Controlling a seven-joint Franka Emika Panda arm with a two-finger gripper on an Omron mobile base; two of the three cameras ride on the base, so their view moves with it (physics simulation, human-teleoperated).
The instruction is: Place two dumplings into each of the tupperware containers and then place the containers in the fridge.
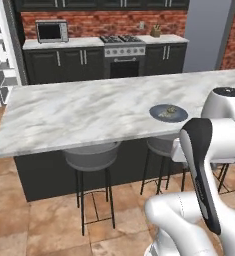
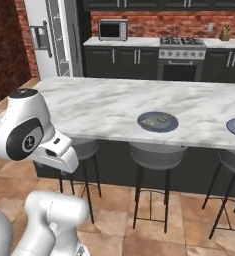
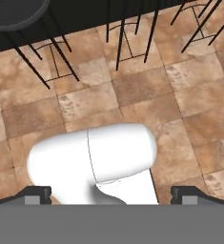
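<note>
Right base view: your landmark is the marble island counter (image 2: 114, 107). Near its front edge sits a round dark plate (image 2: 157, 121) holding the pale dumplings (image 2: 155, 120). Beyond the counter's far left corner stands the fridge (image 2: 51, 37). Hand view: your gripper (image 3: 111, 194) is spread wide, empty, facing the tiled floor (image 3: 147, 100).

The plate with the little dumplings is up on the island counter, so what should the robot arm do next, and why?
Probably raise the hand and swing it toward the plate. The dumplings lie on it on the counter, while the open gripper points down at the floor tiles by the stools, holding nothing. I see no tupperware containers, so the base may need to drive later.
</note>
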